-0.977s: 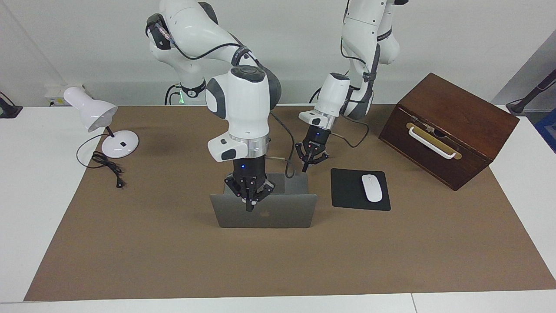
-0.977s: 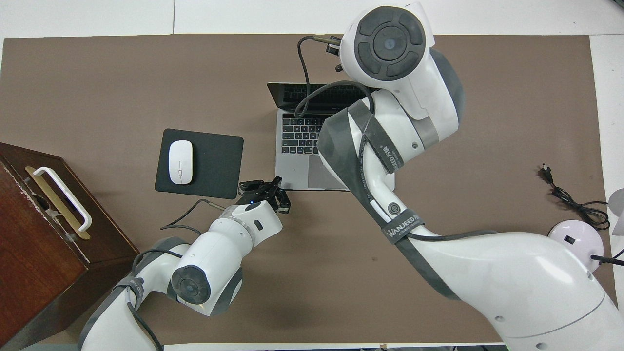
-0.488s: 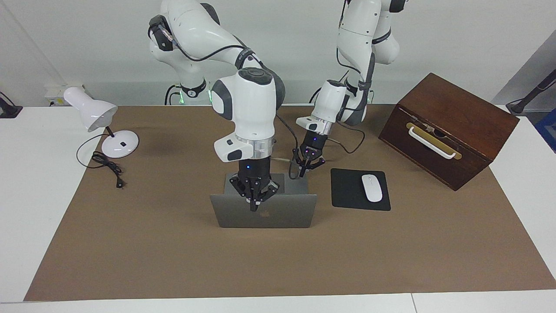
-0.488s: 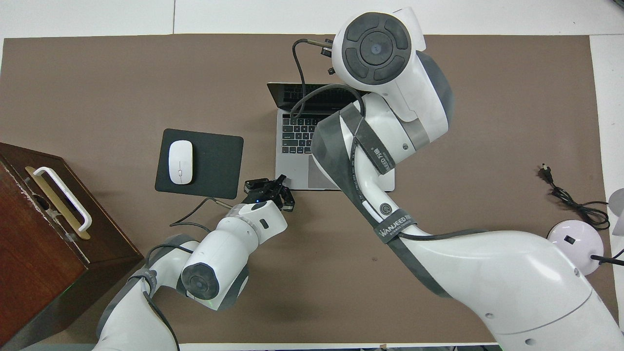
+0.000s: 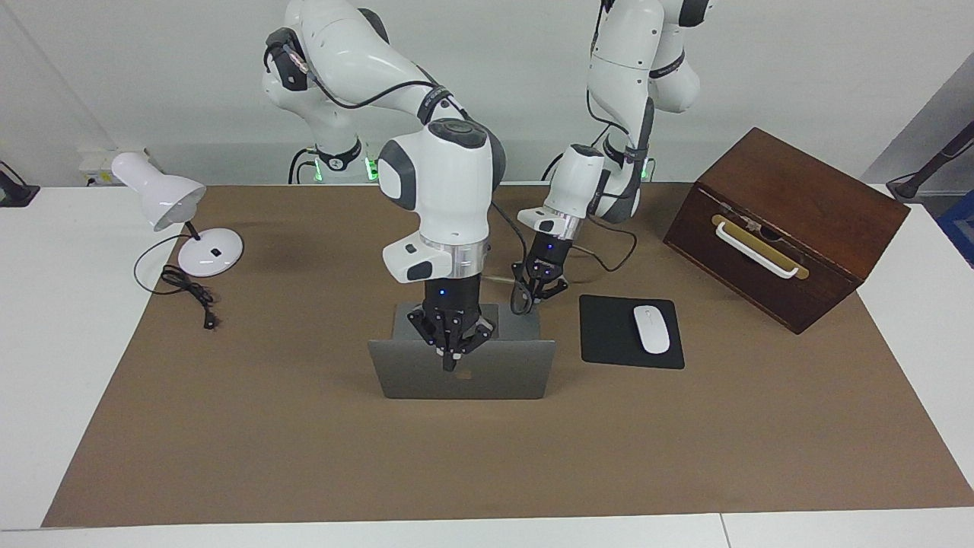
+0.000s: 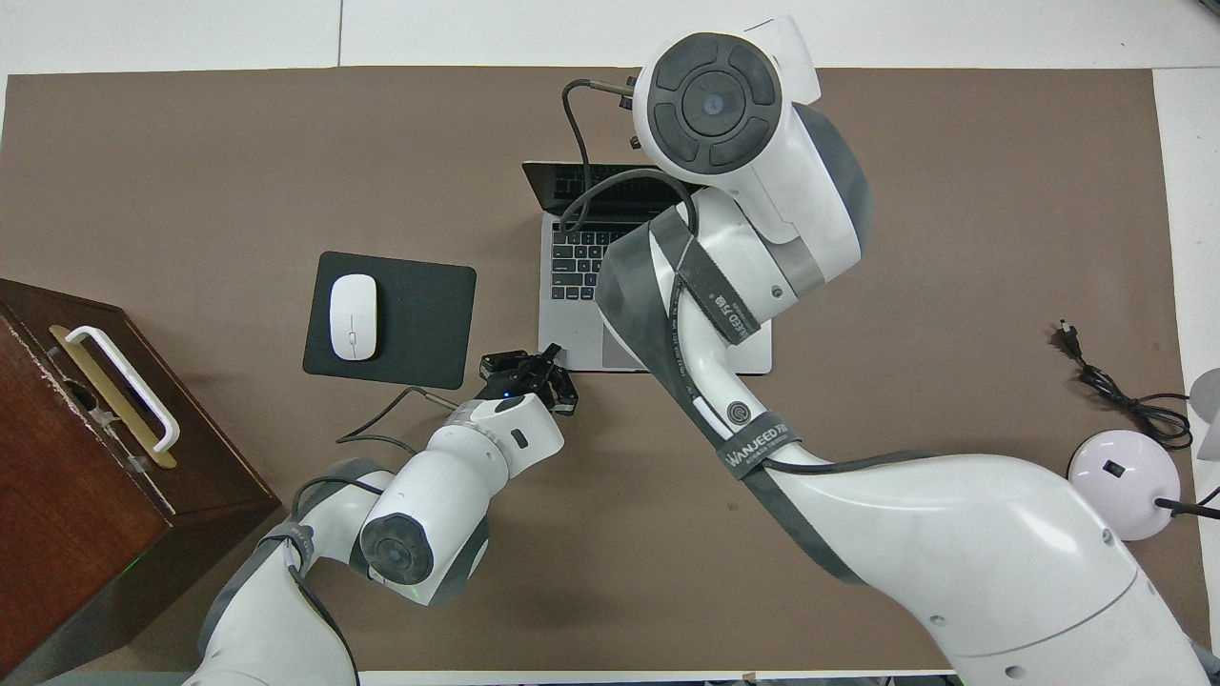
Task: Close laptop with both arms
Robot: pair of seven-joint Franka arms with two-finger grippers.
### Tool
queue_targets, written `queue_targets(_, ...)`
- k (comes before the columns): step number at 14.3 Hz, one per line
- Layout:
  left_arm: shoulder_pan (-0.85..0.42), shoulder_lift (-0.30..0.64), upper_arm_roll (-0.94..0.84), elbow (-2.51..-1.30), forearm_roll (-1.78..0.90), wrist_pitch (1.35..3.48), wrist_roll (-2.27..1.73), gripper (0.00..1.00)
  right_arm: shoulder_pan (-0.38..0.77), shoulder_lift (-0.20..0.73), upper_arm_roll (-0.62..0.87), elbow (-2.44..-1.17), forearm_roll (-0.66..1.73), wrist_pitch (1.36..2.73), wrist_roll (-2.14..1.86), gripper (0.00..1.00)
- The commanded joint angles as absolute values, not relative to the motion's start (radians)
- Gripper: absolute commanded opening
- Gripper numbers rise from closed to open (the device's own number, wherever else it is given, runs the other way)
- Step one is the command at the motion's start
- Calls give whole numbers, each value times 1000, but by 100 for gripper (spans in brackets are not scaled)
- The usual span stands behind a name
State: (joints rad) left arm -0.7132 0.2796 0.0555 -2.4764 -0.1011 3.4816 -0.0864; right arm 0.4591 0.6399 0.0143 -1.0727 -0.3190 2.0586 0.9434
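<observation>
Laptop (image 5: 464,371) stands open. Right claw (image 5: 450,364), closed empty, touches its lid's top edge; left claw (image 5: 537,297), closed empty, hovers at the base's 2 o'clock corner.

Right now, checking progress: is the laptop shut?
No. In the facing view the laptop has its lid up, with the right gripper at the lid's top edge.

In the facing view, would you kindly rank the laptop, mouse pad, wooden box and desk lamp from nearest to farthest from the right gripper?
From the right gripper:
1. Laptop, directly under it.
2. Mouse pad, beside the laptop.
3. Desk lamp, right arm's end.
4. Wooden box, left arm's end.
</observation>
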Motion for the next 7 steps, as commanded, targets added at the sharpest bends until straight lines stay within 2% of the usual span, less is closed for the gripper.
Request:
queue_targets(1, -735, 318, 74, -2461, -106, 3502, -68, 0, 492, 666, -18, -1034, -342, 2046, 977, 0)
queue_targets(7, -732, 334, 77, -2459, -106, 3502, -2, 0, 495, 672, -31, -1034, -339, 2059, 977, 0)
